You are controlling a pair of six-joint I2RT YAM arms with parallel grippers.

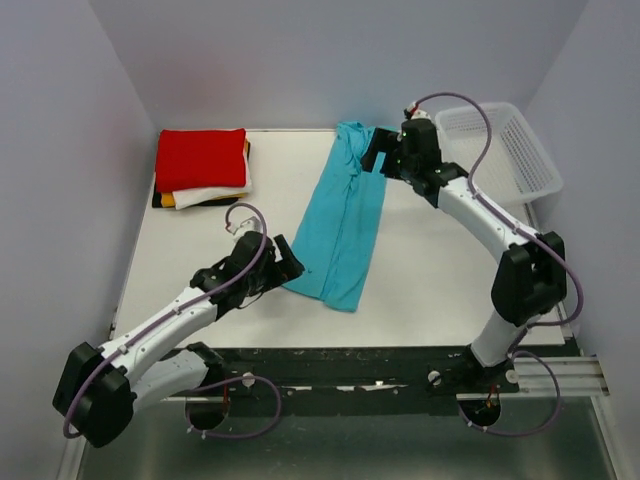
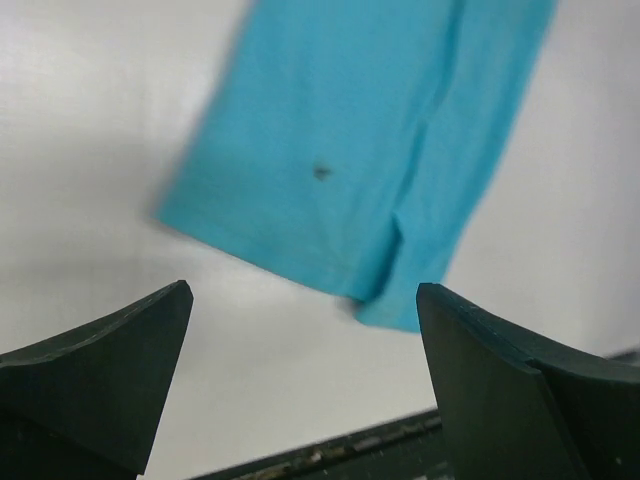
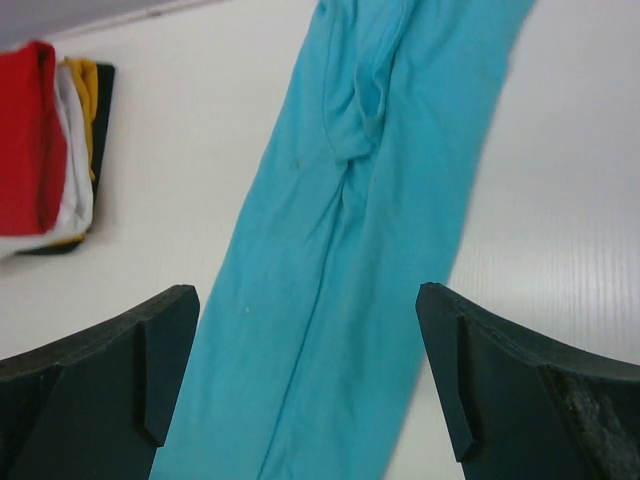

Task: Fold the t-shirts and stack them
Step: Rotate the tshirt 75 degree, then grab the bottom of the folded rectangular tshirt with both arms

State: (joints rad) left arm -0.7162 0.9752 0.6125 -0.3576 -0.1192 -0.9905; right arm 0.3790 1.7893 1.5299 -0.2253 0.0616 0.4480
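A turquoise-blue t-shirt (image 1: 345, 215) lies folded lengthwise into a long strip on the white table, running from far centre to near centre. It also shows in the left wrist view (image 2: 350, 140) and in the right wrist view (image 3: 345, 280). My left gripper (image 1: 290, 265) is open and empty just left of the strip's near end. My right gripper (image 1: 378, 150) is open and empty above the strip's far end. A stack of folded t-shirts (image 1: 200, 165), red on top over white, yellow-orange and black, sits at the far left; it also shows in the right wrist view (image 3: 45, 140).
A white plastic mesh basket (image 1: 505, 150) stands at the far right corner. Grey walls close in the table on three sides. The dark front rail (image 1: 350, 365) with the arm bases runs along the near edge.
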